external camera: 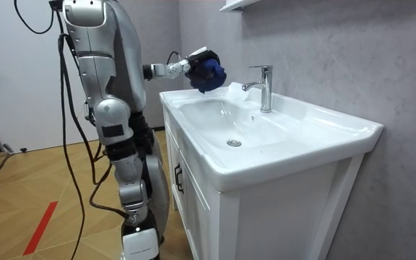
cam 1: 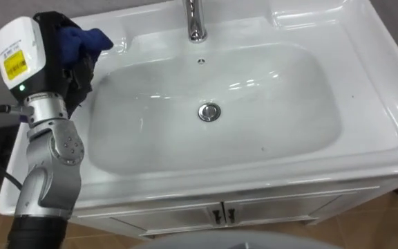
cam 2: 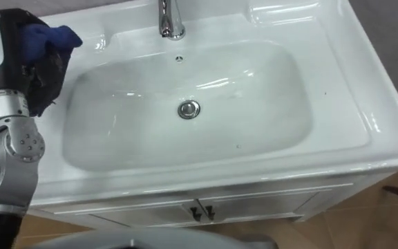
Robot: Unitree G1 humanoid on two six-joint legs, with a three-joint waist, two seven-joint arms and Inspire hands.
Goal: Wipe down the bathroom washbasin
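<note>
Room view: the robot stands at the front of the white vanity counter (external camera: 295,155), its left arm reaching out over the far left corner. The left hand (external camera: 192,63) has its fingers curled round a bunched dark blue cloth (external camera: 209,74), which hangs just above the rim and looks clear of it, though I can't be sure it isn't brushing the surface.

From the eye views, the white ceramic basin (cam 1: 150,131) has its long axis running across the robot, left to right. The hollow lies to the right of the hand and toward the robot, with the round metal drain (cam 1: 209,112) near the middle, well apart from the cloth. So I'd judge the coming move to be down and rightward into the bowl.

The chrome tap (cam 1: 196,21) stands at the back centre, the one thing a sweep along the rear wall could meet. Otherwise the bowl is open, bounded by broad flat rims all round.
</note>
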